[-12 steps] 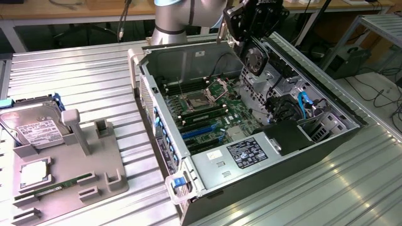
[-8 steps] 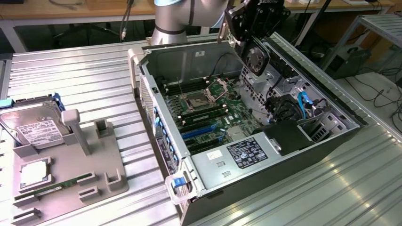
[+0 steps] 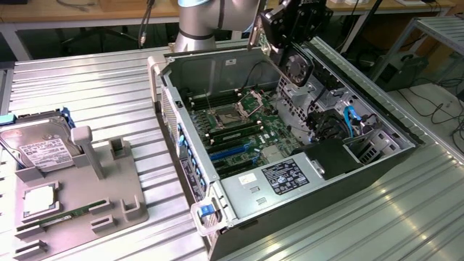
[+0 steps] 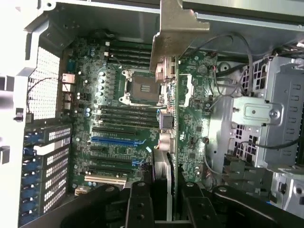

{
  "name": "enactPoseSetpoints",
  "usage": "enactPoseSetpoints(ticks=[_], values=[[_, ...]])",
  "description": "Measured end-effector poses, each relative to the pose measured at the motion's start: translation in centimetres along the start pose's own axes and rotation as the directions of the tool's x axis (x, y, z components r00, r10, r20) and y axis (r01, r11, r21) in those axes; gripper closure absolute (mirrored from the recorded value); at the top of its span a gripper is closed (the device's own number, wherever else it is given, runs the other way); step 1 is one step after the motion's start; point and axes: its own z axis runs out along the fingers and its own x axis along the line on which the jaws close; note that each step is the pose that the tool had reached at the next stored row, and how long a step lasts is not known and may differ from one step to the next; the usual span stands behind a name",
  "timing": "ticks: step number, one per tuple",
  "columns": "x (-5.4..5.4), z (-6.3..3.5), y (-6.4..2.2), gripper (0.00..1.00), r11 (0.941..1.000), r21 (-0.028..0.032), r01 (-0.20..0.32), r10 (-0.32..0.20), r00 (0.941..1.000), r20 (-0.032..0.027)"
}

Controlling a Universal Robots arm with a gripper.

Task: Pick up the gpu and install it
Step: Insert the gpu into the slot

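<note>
Thin gpu (image 4: 176,118) card with pale metal bracket, edge-on in the tool (image 4: 168,194) above the motherboard (image 4: 114,109)

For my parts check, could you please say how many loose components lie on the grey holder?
3: a hard drive at the holder's far end, a square silver chip nearer the camera, and a green memory stick beside it. Others may lie off-frame.

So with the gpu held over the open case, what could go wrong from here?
1. The gripper is shut on the gpu near its middle, but the card could still tilt or slip.
2. It hangs above the board near the open CPU socket, away from the blue slot; a descent off line might strike the socket.
3. Black cables by the drive cage run close to the card and may snag.
</note>
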Motion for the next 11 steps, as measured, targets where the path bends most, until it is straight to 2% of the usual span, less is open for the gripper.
enactPoseSetpoints(ticks=[5, 11], values=[[0.00, 0.00, 0.00, 0.72, 0.9974, -0.0015, 0.072, -0.072, 0.9974, -0.0021], [0.00, 0.00, -0.02, 0.72, 0.9889, -0.0034, 0.148, -0.148, 0.9889, -0.0041]])
